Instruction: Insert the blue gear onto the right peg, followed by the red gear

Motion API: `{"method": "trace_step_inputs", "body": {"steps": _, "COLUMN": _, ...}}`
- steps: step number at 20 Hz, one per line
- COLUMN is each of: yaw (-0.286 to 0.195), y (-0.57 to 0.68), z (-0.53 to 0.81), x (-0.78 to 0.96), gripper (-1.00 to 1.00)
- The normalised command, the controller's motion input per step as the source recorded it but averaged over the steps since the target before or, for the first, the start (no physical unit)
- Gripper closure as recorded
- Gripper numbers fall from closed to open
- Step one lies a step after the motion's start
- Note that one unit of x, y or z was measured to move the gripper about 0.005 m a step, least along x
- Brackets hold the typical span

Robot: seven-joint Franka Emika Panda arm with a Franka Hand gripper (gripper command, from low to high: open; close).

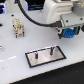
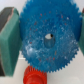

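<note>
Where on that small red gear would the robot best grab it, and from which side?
Probably by its toothed rim, on two opposite sides, coming straight down from above. In the wrist view the red gear looks round and chunky, so flat pads could pinch across it. For now the gripper is shut on the blue gear, so that must be placed first.

A white table [image 1: 15, 55] is filling most of the exterior frame. A small beige and black blocky item [image 1: 18, 26] is sitting on it at upper left, its details too blurred to identify.
</note>
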Motion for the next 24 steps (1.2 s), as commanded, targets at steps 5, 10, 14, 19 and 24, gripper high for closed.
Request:
{"method": "trace_step_inputs", "body": {"steps": 5, "yaw": 0.000, "y": -0.17, "z": 0.39, "x": 0.46, "gripper": 1.00}}
{"method": "trace_step_inputs", "body": {"steps": 10, "yaw": 0.000, "y": -0.27, "z": 0.38, "x": 0.51, "gripper": 1.00}}
{"method": "trace_step_inputs", "body": {"steps": 14, "yaw": 0.000, "y": -0.34, "z": 0.39, "x": 0.61, "gripper": 1.00}}
{"method": "trace_step_inputs", "body": {"steps": 19, "yaw": 0.000, "y": -0.34, "z": 0.31, "x": 0.61, "gripper": 1.00}}
{"method": "trace_step_inputs", "body": {"steps": 24, "yaw": 0.000, "y": -0.26, "z": 0.14, "x": 0.60, "gripper": 1.00}}
